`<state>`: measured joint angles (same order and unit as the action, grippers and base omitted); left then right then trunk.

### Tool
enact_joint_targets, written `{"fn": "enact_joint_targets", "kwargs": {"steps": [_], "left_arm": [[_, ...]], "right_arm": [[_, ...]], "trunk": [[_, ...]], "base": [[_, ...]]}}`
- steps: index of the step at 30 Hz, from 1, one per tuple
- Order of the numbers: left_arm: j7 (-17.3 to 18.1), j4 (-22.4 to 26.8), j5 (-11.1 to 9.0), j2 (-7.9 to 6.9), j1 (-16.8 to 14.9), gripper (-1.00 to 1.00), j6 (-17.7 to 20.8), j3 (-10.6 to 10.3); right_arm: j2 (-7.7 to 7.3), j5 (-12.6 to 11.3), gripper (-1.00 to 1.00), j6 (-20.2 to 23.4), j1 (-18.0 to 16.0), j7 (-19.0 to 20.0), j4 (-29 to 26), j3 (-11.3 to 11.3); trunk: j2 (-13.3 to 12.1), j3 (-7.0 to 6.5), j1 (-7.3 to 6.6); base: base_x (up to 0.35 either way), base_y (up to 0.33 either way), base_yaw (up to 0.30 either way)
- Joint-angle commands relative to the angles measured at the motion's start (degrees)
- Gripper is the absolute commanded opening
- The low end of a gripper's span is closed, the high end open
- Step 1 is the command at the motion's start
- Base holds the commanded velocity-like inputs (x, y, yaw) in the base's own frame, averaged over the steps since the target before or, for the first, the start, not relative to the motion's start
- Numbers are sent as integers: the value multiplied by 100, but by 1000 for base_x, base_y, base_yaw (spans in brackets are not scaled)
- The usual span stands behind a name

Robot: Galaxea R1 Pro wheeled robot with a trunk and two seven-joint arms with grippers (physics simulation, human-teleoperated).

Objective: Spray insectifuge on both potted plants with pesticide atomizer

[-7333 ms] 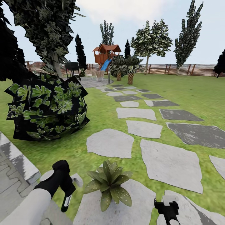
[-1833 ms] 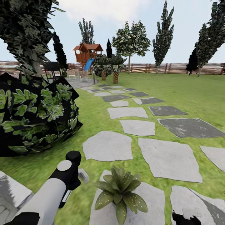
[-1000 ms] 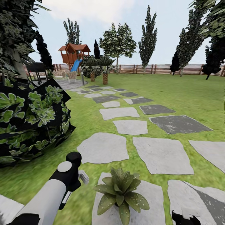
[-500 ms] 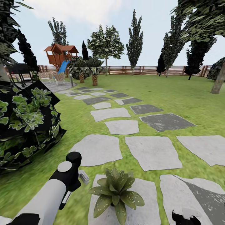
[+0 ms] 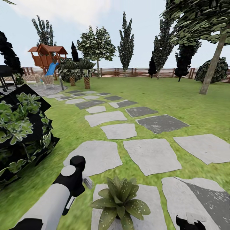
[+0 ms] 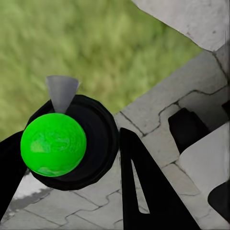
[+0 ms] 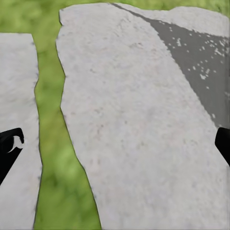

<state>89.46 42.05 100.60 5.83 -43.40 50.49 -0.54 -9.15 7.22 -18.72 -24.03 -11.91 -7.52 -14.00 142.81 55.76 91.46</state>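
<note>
1. Left gripper [image 5: 83,180], just left of the plant [image 5: 120,201]: apparently clamped on the atomizer [image 6: 100,143], whose dark round body sits between the fingers, with a green ball and a small grey cone at its end.
2. Right gripper [image 5: 190,222], right of the plant: fingers spread wide, empty.
3. Plant: low rosette of pointed, speckled green leaves on a stone [image 5: 150,195]; pot hidden under the leaves.
4. Best done by turning the nozzle toward the plant, holding close above it, then sweeping across every leaf.
5. Beyond the plant: more stones, lawn [image 5: 179,95], fence [image 5: 134,72].
</note>
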Motion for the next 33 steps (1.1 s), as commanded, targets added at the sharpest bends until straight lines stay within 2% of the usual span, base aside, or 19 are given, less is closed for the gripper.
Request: {"fn": "enact_joint_targets", "kwargs": {"steps": [1, 5, 7, 10, 12, 15, 19, 26, 33], "left_arm": [[54, -9, 54, 37, -2, -100, 44, -12], [54, -20, 47, 97, -2, -100, 11, -21], [54, -21, -7, 111, -2, -100, -196, -17], [54, -22, -45, 41, 8, -100, -423, -15], [54, -20, -53, -36, 101, -100, -446, -3], [54, -20, -57, -74, 224, -100, -458, -4], [54, -142, -264, -182, 266, -100, -461, 0], [54, -107, -379, -188, 262, -100, -446, 20], [54, -101, -383, -185, 258, -100, -435, 25]], "right_arm": [[1, 60, 100, -18, -5, -14, 6, -42], [-10, 67, 100, -18, -5, -6, 13, -42], [-18, 73, 100, -18, -5, -5, 20, -42], [-23, 77, 100, -18, -5, -3, 22, -42], [-25, 77, 100, -18, -5, -4, 18, -42], [-19, 71, 100, -18, -5, -10, 5, -42], [-17, 67, 100, -26, -5, -9, -4, -42], [-16, 68, 100, -18, -5, -13, 3, -42], [-4, 62, 100, -18, -6, -13, 0, -42]], "trunk": [[2, 6, -1], [2, 6, -1], [2, 6, -1], [2, 6, -1], [2, 6, -1], [2, 6, -1], [2, 6, -1], [2, -7, -1], [2, -25, -1]], "base": [[10, 3, -24], [3, 1, -6], [0, 0, 0], [0, 0, 0], [0, 0, 0], [0, 0, 0], [0, 0, 0], [-7, 6, -112], [-162, 218, -191]]}}
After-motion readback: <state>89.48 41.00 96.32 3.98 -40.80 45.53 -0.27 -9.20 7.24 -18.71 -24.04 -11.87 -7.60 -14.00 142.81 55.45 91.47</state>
